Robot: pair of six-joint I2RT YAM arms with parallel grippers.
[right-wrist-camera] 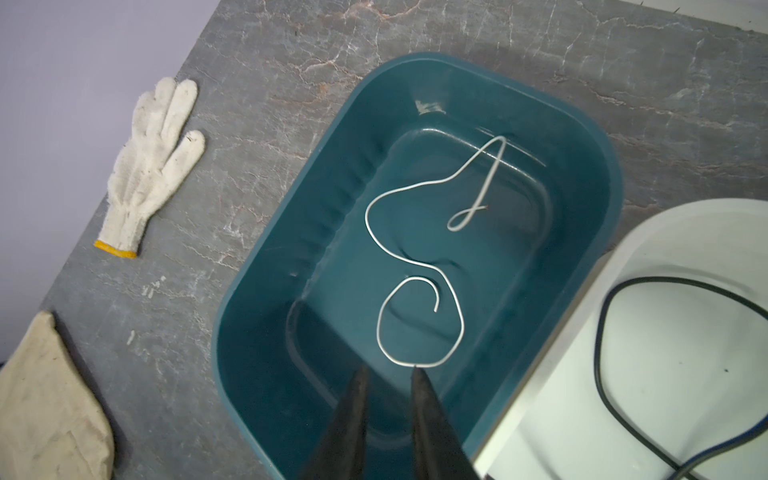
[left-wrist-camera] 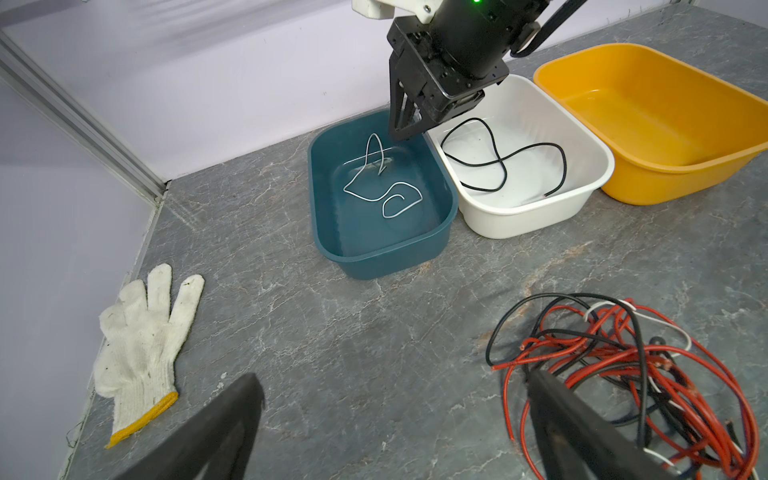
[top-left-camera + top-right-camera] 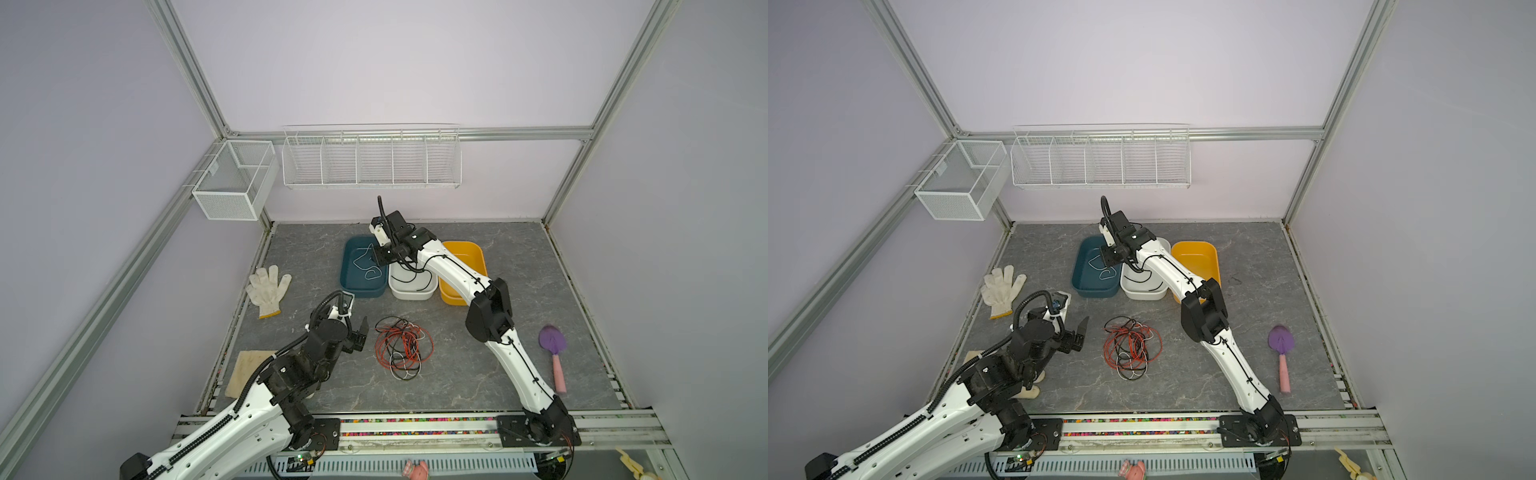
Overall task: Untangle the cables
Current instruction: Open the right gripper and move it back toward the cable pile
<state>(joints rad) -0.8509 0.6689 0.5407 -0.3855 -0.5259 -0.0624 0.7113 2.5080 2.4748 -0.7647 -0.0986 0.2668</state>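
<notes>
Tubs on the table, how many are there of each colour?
Dark blue-green tub: 1
White tub: 1
Yellow-orange tub: 1
Total: 3

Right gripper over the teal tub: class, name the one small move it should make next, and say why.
Probably lift the right gripper clear of the teal tub and swing it toward the tangle on the table. Its jaws stand parted with nothing between them, the white cable lies loose on the tub floor, and red, black and white strands lie knotted there.
</notes>
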